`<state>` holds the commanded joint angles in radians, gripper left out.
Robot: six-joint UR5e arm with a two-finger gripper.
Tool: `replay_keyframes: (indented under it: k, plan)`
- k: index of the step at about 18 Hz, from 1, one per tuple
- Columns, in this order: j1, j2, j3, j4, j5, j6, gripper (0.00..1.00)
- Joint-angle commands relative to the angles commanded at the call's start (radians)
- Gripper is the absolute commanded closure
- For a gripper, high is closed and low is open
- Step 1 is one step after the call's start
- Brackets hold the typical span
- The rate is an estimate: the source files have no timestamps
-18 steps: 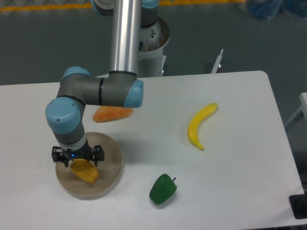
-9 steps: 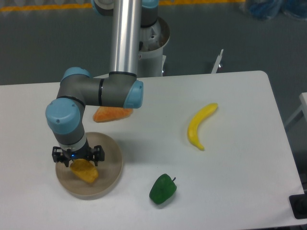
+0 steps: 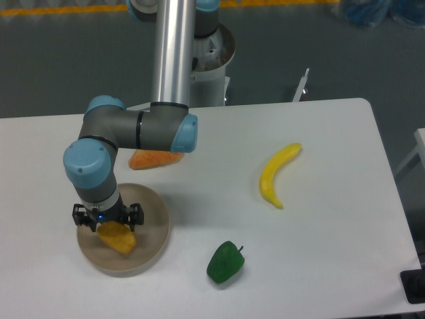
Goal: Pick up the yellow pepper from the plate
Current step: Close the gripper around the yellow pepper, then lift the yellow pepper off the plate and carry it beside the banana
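On the plate [image 3: 149, 249], yellow pepper [image 3: 117, 238], fingers [image 3: 108, 224] straddling it, grip unclear

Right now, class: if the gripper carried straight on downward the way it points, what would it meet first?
The yellow pepper, directly under the gripper and apparently already touching it; beneath lies the plate. Depth is hard to judge from this single view.

Gripper: black two-finger gripper [image 3: 109, 222] points down over the plate, closed on the pepper.
Pepper: lumpy yellow-orange toy pepper [image 3: 118, 238], over the plate's middle.
Plate: round beige-tan dish [image 3: 151, 239], near the white table [image 3: 319, 266] front-left edge.
Elsewhere: curved yellow banana [image 3: 275, 174], glossy green pepper [image 3: 225, 262], orange lumpy piece [image 3: 154, 159] partly behind the arm.
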<state>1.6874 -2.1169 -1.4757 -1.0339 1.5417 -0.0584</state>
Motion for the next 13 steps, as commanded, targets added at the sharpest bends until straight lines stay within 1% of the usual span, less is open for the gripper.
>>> replay_keyframes:
  k: [4, 5, 7, 9, 11, 13]
  plan:
    - [0.0, 0.006, 0.002, 0.0, -0.006, 0.009, 0.35]
    - [0.0, 0.011, 0.003, -0.002, -0.008, 0.012, 0.39]
    - [0.0, 0.017, 0.006, -0.002, -0.008, 0.022, 0.42]
    - [0.0, 0.024, 0.006, -0.002, -0.008, 0.025, 0.52]
    - [0.0, 0.028, 0.008, 0.0, -0.008, 0.025, 0.52]
    - [0.002, 0.044, 0.008, -0.002, 0.005, 0.055, 0.52]
